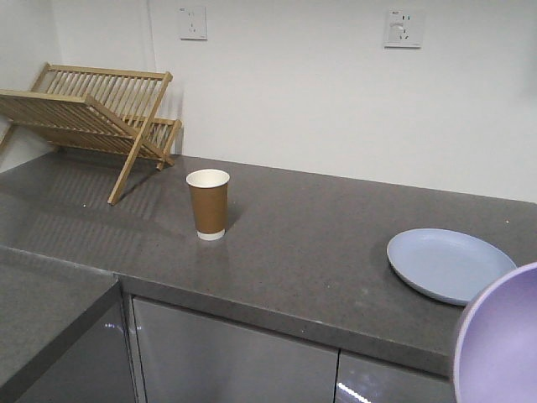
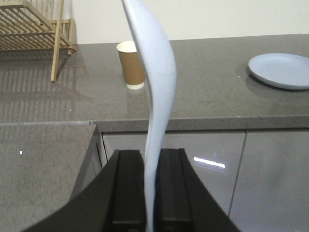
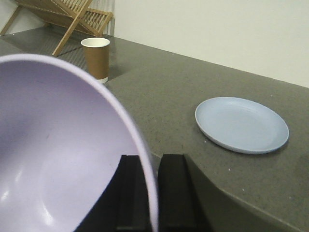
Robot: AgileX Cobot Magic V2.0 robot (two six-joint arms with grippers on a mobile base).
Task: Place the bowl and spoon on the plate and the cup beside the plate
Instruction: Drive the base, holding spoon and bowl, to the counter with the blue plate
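Observation:
My left gripper [image 2: 151, 155] is shut on the handle of the pale blue spoon [image 2: 157, 72], which stands up in front of the left wrist camera. On my right side, the gripper [image 3: 148, 159] is shut on the rim of the lavender bowl [image 3: 58, 154], held tilted off the counter's front edge. The bowl [image 1: 503, 344] fills the lower right corner of the front view. The light blue plate [image 1: 449, 264] lies bare on the grey counter at the right. The brown paper cup [image 1: 208, 204] stands upright mid-counter, well left of the plate [image 3: 241, 124].
A wooden dish rack [image 1: 92, 117] stands at the counter's back left by the wall. The grey counter [image 1: 319, 252] ends in a front edge above glossy cabinet doors [image 1: 235, 361]. A grey surface [image 1: 42, 319] level with the counter juts out at the left.

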